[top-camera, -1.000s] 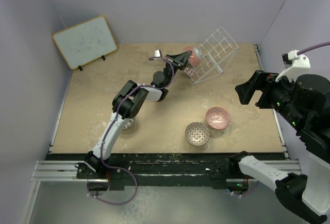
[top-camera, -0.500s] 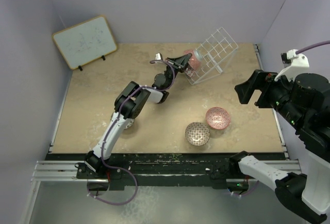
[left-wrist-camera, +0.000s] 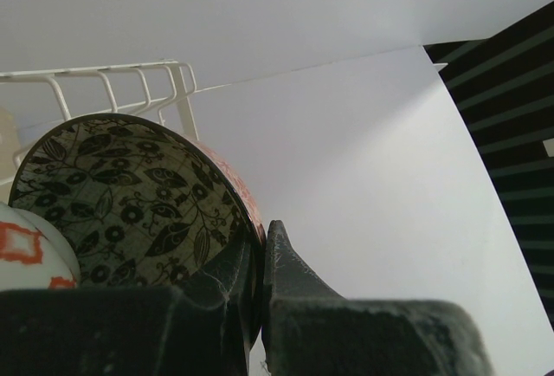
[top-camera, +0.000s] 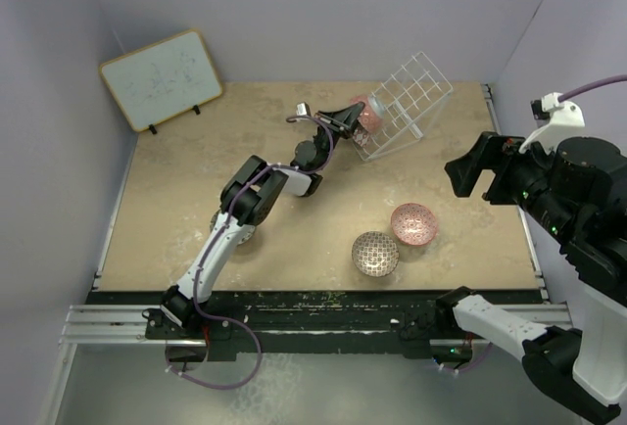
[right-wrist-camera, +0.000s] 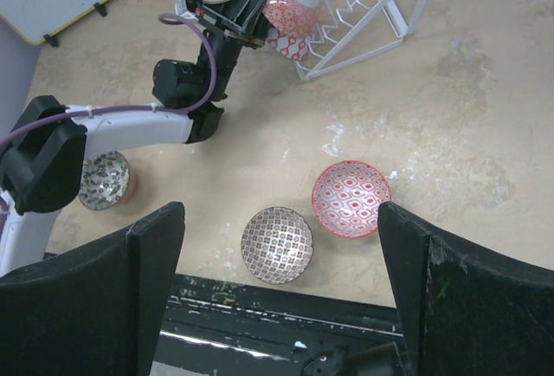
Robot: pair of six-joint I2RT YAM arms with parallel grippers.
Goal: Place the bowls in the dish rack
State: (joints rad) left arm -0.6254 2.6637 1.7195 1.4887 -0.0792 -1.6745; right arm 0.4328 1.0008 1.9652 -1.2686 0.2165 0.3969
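The left arm has stretched slightly farther toward the dish rack [top-camera: 409, 100] than a second ago, carrying its bowl closer to the rack's lower left edge. The right arm and the bowls on the table are lying where they were.

The left gripper [left-wrist-camera: 261, 242] is pinching the rim of a leaf-patterned bowl [left-wrist-camera: 130, 194], jaws nearly together, one finger inside and one on the reddish outer wall. The bowl is standing on edge against the white rods; whether it is seated in a cell cannot be told. A white bowl with orange-red marks [left-wrist-camera: 26, 250] is sitting just beside it.

The right gripper [right-wrist-camera: 279, 216] is hanging spread wide and holding nothing, high above the pink bowl [right-wrist-camera: 351, 198] and the lattice bowl [right-wrist-camera: 277, 244], which are lying just beside each other. A grey-white bowl [right-wrist-camera: 102, 181] is lying partly under the left arm.
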